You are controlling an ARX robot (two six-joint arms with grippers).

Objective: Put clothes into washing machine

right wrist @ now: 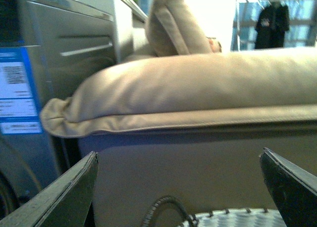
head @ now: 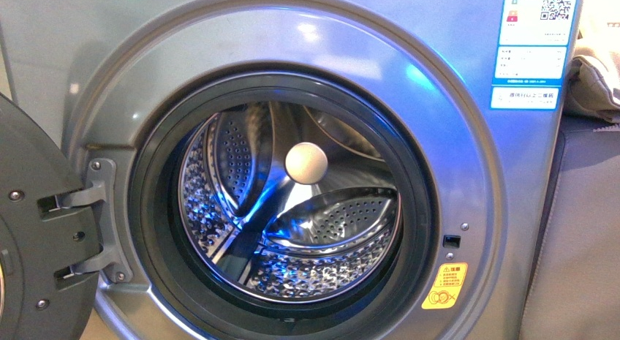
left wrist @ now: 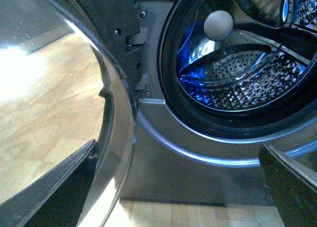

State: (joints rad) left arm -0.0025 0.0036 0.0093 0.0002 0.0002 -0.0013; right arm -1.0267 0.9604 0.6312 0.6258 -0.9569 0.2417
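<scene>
I count one silver-grey front-loader washing machine (head: 475,172) and one pale round hub cap in its steel drum (head: 219,161). Only the right wrist and overhead views show the beige cushion (right wrist: 198,83). Left gripper (left wrist: 178,144) and right gripper (right wrist: 178,152): fingers apart.

The dark wedge-fingered left gripper (left wrist: 177,145) is spread wide, its fingers (left wrist: 59,187) gripping nothing. The dark wedge-fingered right gripper (right wrist: 178,152) stands likewise, fingers (right wrist: 290,187) far apart and empty.
</scene>
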